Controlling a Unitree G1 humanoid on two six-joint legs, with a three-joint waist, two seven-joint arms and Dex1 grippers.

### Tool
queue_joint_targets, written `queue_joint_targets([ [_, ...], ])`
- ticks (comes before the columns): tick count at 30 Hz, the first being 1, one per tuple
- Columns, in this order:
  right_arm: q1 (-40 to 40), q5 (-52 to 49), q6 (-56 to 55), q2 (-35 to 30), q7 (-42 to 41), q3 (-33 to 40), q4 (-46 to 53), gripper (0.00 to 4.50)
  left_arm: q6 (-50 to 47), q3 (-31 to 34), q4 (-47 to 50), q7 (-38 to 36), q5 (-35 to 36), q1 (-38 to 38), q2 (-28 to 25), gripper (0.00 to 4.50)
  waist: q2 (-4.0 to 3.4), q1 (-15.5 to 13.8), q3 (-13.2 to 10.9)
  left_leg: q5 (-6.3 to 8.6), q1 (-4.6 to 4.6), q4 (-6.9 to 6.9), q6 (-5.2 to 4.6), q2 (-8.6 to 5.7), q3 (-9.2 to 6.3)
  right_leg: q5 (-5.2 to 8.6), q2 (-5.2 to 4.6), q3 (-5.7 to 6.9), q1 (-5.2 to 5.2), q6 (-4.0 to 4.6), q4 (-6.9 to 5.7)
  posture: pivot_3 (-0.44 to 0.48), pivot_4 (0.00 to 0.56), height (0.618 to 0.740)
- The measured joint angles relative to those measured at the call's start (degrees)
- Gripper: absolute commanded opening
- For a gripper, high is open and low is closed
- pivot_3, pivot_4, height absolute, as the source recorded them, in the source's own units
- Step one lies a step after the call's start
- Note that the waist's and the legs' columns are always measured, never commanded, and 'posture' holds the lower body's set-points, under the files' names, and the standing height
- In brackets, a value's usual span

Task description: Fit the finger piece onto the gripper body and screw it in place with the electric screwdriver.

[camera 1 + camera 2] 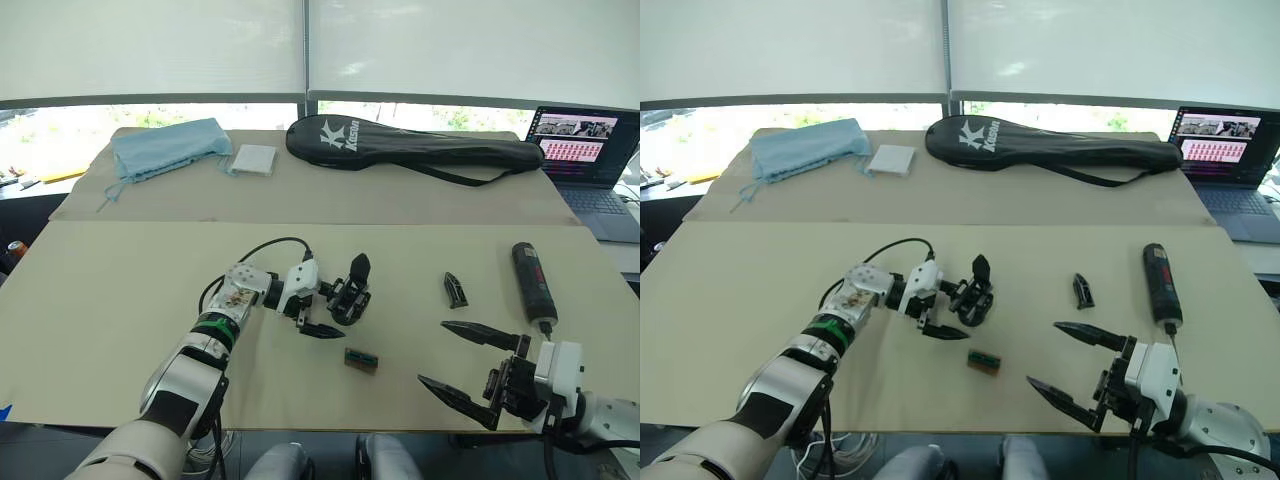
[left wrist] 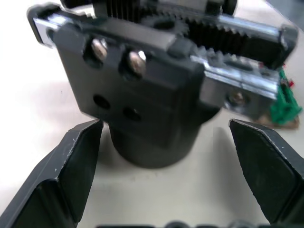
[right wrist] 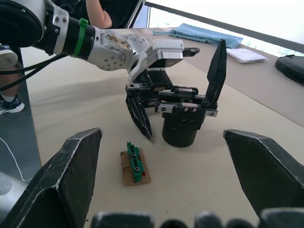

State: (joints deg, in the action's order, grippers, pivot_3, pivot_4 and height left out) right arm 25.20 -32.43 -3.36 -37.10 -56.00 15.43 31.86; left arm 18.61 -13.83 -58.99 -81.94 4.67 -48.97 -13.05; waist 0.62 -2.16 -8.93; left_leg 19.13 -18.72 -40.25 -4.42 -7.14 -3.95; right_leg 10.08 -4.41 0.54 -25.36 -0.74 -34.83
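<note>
1. The left gripper (image 1: 322,308) has its fingers apart, one on each side of the gripper body (image 1: 350,298) – in the left wrist view the round base sits between the two fingers (image 2: 71,166) with a gap on each side, so nothing is clamped yet.
2. The gripper body stands upright on the table (image 1: 120,300), its single pointed finger sticking up.
3. The right gripper (image 1: 470,365) is held raised over the table near its front edge, fingers wide apart and empty.
4. The finger piece (image 1: 455,289) lies flat on the table beyond the right gripper, well apart from the gripper body; the electric screwdriver (image 1: 530,282) lies just beside it, further to the right.
5. A small green part on a brown card (image 1: 361,360) lies near the base of the gripper body.
6. Step in hand, as a judgement: steadying the gripper body – fitting has not begun.
7. The next move likely calls for the left fingers to close on the round base without tipping it, while the right gripper reaches forward for the finger piece.
</note>
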Motion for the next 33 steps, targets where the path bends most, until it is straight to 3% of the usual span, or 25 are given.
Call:
queue_joint_targets([
  [6,0.66,0.42,-0.02,0.34,0.08,1.07,0.20,4.50,2.36,1.41,-2.32,1.04,-0.35,-0.12,0.80,4.48,0.00,0.00,0.00,0.00,-0.09,-0.12,-0.01,0.00,0.00,-0.01,0.00,0.00,-0.06,0.00,-0.05,0.000,0.150,0.740],
  [10,0.83,0.75,-0.02,0.55,0.07,1.10,0.22,4.50,3.59,1.91,-3.27,2.23,-0.61,-0.23,1.19,3.32,-0.01,-0.02,0.00,0.00,-0.09,-0.13,-0.01,0.00,0.00,-0.01,0.00,0.00,-0.04,-0.01,-0.06,0.000,0.150,0.740],
  [12,1.14,0.86,-0.07,0.84,0.08,1.11,0.27,4.50,3.92,2.57,-3.71,2.20,-0.53,-0.22,1.48,2.34,-0.01,-0.02,0.00,0.00,-0.09,-0.14,-0.01,0.00,0.00,-0.01,0.00,0.00,-0.05,-0.01,-0.06,0.000,0.150,0.740],
  [19,2.78,1.98,-0.81,2.34,0.34,1.11,0.33,4.50,1.96,5.71,0.13,3.08,1.05,2.93,2.18,2.28,-0.01,-0.02,0.01,0.01,-0.10,-0.14,-0.03,0.00,0.00,-0.01,0.00,-0.01,-0.09,-0.01,-0.06,0.000,0.150,0.740],
  [28,2.77,3.01,-2.25,3.91,1.34,0.91,0.07,4.50,-9.91,4.37,26.20,12.58,0.81,16.14,0.86,2.28,-0.04,-0.07,0.02,-0.01,-0.66,-0.40,0.01,0.00,0.01,-0.07,0.02,-0.06,-0.76,0.10,-0.28,0.000,0.150,0.740],
  [33,5.44,3.68,-2.43,5.02,1.37,-0.75,0.33,4.50,-15.86,1.66,35.09,19.10,-1.37,20.05,1.26,2.28,-0.06,-0.28,0.04,0.00,-0.64,-0.44,0.00,-0.02,0.01,-0.08,0.02,-0.07,-0.69,0.07,-0.25,0.000,0.150,0.740],
])
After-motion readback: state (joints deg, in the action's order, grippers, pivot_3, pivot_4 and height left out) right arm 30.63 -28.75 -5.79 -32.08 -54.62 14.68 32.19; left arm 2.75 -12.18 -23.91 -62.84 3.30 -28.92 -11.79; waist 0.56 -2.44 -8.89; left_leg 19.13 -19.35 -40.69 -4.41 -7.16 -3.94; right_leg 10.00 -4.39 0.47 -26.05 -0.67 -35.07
